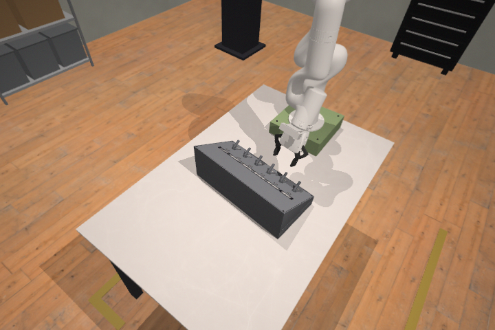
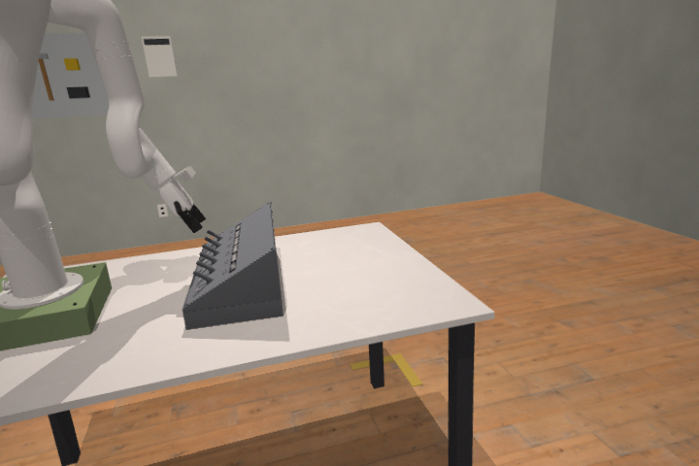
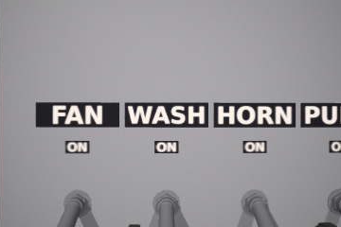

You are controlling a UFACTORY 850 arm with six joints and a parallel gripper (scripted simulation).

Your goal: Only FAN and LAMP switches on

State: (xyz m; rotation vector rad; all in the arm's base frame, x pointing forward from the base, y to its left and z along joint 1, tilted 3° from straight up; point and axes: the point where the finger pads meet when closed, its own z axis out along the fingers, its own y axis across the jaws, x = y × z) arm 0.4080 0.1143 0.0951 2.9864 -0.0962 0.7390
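At centre frame in the top view, hovers the hand (image 1: 287,155), spread wide, grasping nothing, just right of the console (image 1: 251,190) on the counter (image 1: 185,249). Runs upper left to lower right, that console's toggle row. Shows FAN (image 3: 77,114), WASH (image 3: 167,114), HORN (image 3: 254,114) left to right in the wrist view, levers pointing down-frame toward the hand. LAMP unseen, presumably further right.

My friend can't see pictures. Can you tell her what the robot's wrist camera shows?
A grey console panel fills the view, with labels FAN, WASH, HORN and a cut-off PUM, each above a small ON tag. Four toggle levers poke up along the bottom edge, one under each label.
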